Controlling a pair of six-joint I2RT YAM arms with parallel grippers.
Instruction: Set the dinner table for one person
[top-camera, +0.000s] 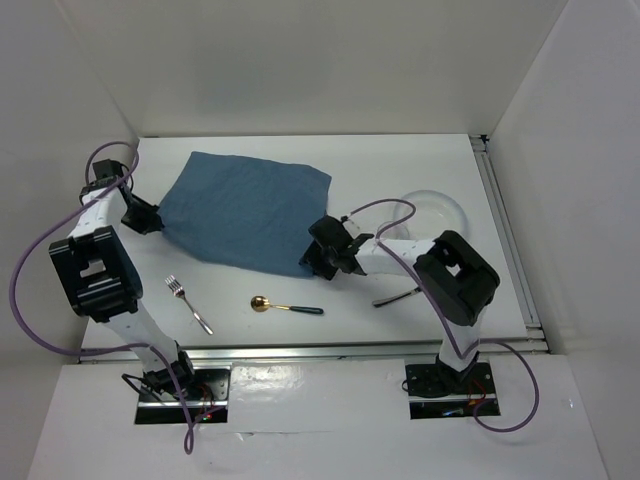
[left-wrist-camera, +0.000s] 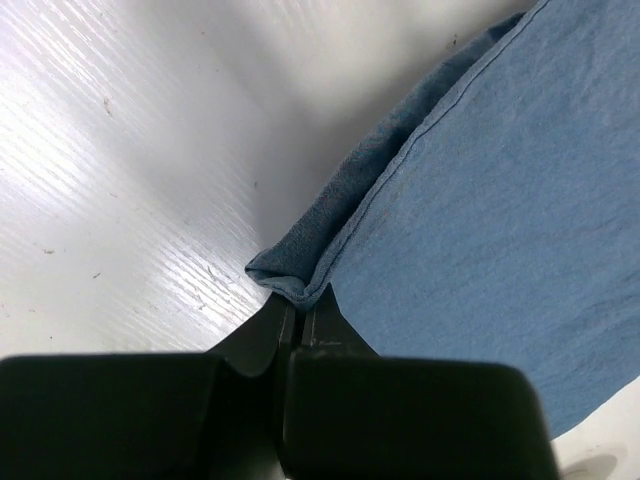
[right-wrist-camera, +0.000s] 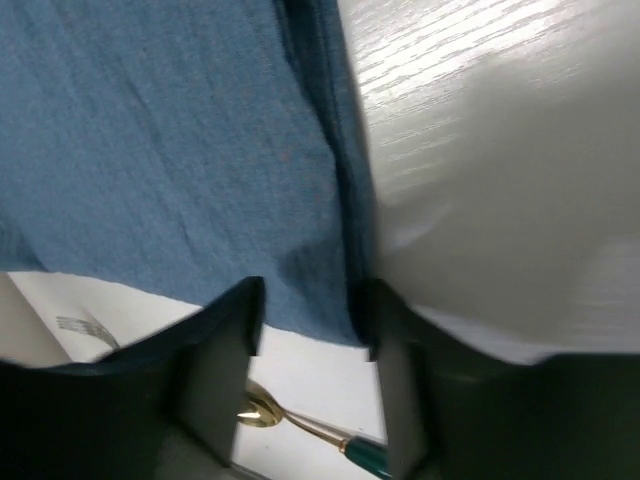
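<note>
A blue cloth mat (top-camera: 245, 210) lies spread on the white dinner table (top-camera: 420, 160). My left gripper (top-camera: 145, 218) is shut on the mat's left corner; in the left wrist view the folded corner (left-wrist-camera: 285, 280) sits pinched between the closed fingers of the gripper (left-wrist-camera: 300, 305). My right gripper (top-camera: 322, 255) is open at the mat's near right corner. In the right wrist view the mat's edge (right-wrist-camera: 330, 250) lies between the spread fingers of the gripper (right-wrist-camera: 310, 320), which are not closed on it. A round white plate (top-camera: 435, 208) sits at the right, partly hidden by my right arm.
A silver fork (top-camera: 188, 303) lies near the front left. A gold spoon with a green handle (top-camera: 285, 306) lies front centre and also shows in the right wrist view (right-wrist-camera: 300, 425). A dark utensil (top-camera: 397, 296) pokes out under my right arm. A metal rail (top-camera: 510, 240) runs along the right edge.
</note>
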